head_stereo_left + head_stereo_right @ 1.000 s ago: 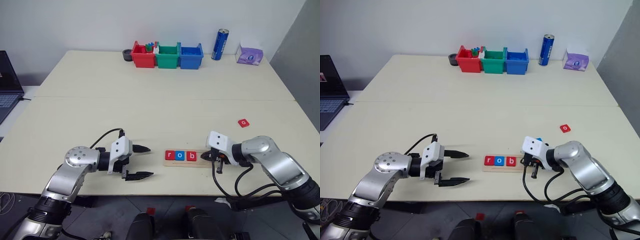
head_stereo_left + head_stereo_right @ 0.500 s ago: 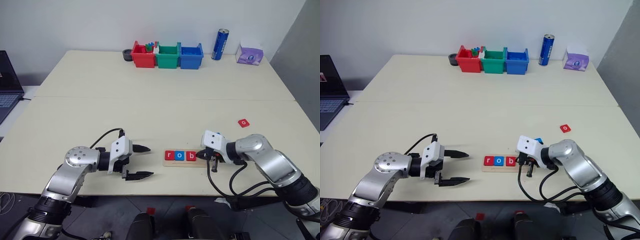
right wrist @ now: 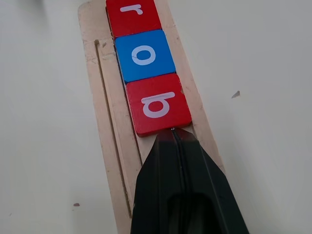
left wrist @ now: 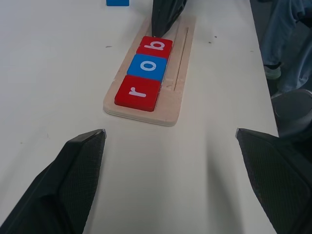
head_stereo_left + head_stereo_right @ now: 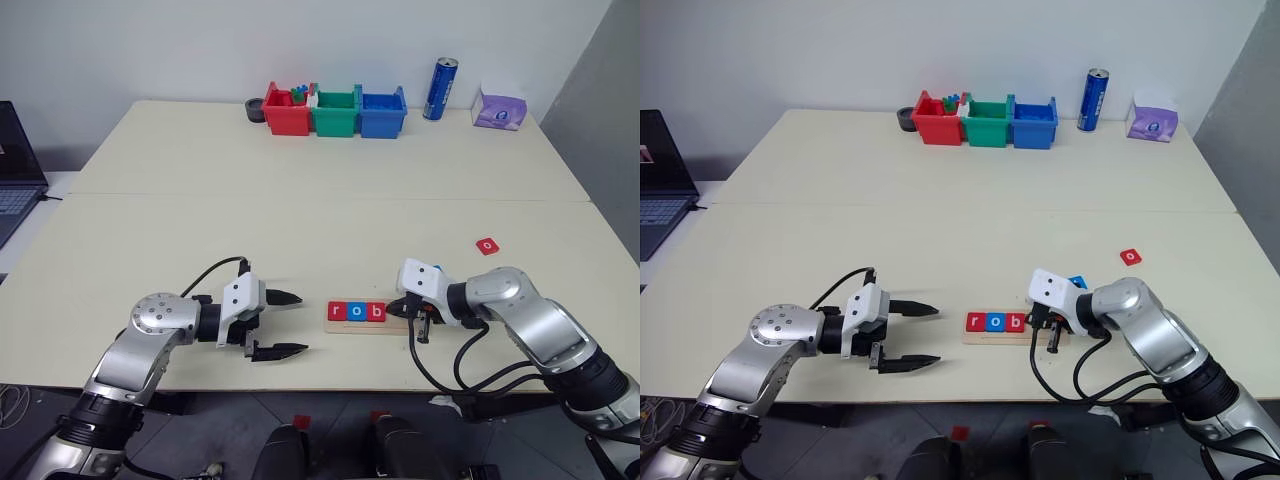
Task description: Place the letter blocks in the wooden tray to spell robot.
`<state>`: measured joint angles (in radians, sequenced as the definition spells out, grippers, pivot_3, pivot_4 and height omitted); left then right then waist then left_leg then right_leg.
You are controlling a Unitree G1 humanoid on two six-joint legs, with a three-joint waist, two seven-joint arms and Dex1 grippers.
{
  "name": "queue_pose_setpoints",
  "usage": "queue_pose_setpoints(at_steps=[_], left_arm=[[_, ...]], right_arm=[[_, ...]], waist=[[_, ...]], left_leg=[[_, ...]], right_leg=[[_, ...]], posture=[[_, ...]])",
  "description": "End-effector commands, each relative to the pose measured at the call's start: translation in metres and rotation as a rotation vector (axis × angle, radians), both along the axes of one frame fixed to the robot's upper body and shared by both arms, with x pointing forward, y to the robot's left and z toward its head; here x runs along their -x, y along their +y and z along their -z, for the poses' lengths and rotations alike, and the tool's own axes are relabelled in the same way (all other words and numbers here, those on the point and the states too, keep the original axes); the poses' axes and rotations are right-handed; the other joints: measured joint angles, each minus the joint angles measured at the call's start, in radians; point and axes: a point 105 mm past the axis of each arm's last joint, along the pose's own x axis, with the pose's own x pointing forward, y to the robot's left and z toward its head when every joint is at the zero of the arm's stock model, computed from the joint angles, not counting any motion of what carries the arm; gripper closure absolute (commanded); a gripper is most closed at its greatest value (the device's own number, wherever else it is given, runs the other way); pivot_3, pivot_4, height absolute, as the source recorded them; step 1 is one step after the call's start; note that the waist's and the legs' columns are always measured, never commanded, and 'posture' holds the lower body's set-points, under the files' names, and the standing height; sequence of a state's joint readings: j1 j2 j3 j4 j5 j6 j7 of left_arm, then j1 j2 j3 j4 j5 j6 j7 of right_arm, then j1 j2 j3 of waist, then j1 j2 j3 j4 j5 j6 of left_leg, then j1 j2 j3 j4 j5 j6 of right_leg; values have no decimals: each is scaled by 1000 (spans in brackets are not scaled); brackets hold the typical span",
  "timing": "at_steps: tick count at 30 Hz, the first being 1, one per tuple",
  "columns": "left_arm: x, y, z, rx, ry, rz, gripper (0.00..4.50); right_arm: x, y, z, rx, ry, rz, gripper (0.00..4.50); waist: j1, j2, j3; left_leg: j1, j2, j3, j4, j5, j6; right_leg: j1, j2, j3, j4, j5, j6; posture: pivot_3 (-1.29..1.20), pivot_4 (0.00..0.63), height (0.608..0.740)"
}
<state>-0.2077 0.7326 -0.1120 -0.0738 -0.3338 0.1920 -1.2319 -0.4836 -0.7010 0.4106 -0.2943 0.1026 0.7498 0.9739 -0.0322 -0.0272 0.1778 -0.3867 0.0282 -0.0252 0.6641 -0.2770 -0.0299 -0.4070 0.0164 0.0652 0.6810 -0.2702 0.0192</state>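
Overhead, the wooden tray (image 5: 366, 316) is seen near the table's front edge, bearing three letter blocks (image 5: 356, 311) reading r, o, b. The left gripper (image 5: 287, 324) is held spread beside it.

Left wrist: a blue block (image 4: 117, 2) is noted beyond the tray.

Right wrist: the right gripper (image 3: 173, 132), pressed together, is set against the b block (image 3: 158, 104).

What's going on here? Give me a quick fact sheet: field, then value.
Tray: wooden strip near the table's front edge
Tiles in tray: red r, blue o, red b, side by side
Loose tiles: red o off to the robot's right; blue tile behind the right gripper
Right gripper: shut, its tip at the b tile's outer edge
Left gripper: open, holds nothing, beside the tray
Word so far: rob; two letters not yet placed
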Motion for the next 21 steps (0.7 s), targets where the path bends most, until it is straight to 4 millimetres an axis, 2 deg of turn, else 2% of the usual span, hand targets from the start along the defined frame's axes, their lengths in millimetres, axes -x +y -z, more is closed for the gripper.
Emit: queue_pose_setpoints(at_steps=[1, 4, 7, 15, 16, 18, 21], left_arm=[[0, -6, -9, 15, -43, 23, 0], [1, -6, -10, 29, -43, 20, 0], [1, -9, -13, 54, -40, 20, 0], [-4, -15, -22, 89, -49, 21, 0], [-5, -15, -24, 95, -52, 19, 0], [-11, -17, -29, 110, -67, 11, 0], [-18, -20, -34, 122, -85, 7, 0]], right_arm=[[-2, -9, -31, -51, -75, 11, 4485], [-10, -25, -49, -121, -126, 119, 3996], [-24, -49, -66, -214, -205, 294, 3042], [-50, -129, -67, -333, -367, 766, 242], [-53, -136, -67, -342, -381, 806, 35], [-63, -153, -63, -333, -400, 890, 35], [-75, -164, -52, -316, -367, 920, 35]], waist=[[0, 0, 0], [1, 0, 0], [1, 0, 0], [1, 0, 0], [0, 0, 0], [0, 0, 0], [-2, 0, 0]], left_leg=[[0, 0, 0, 0, 0, 0], [0, 0, 0, 0, 0, 0], [0, 0, 0, 0, 0, 0], [-1, 0, 1, 0, 0, 0], [-1, -1, 1, 0, 0, 0], [0, -1, 2, 0, 0, 0], [1, -1, 3, 0, 0, 0]], right_leg=[[0, 0, 0, 0, 0, 0], [0, 0, 0, 0, 0, 0], [0, 0, 0, 0, 0, 0], [0, 0, 1, 0, 0, 0], [0, 0, 1, 0, 0, 0], [0, 0, 2, 0, 0, 0], [0, 0, 3, 0, 0, 0]], posture=[[0, 150, 740], [0, 150, 740], [0, 150, 740], [0, 150, 740], [0, 150, 740], [0, 150, 740], [0, 150, 740]])
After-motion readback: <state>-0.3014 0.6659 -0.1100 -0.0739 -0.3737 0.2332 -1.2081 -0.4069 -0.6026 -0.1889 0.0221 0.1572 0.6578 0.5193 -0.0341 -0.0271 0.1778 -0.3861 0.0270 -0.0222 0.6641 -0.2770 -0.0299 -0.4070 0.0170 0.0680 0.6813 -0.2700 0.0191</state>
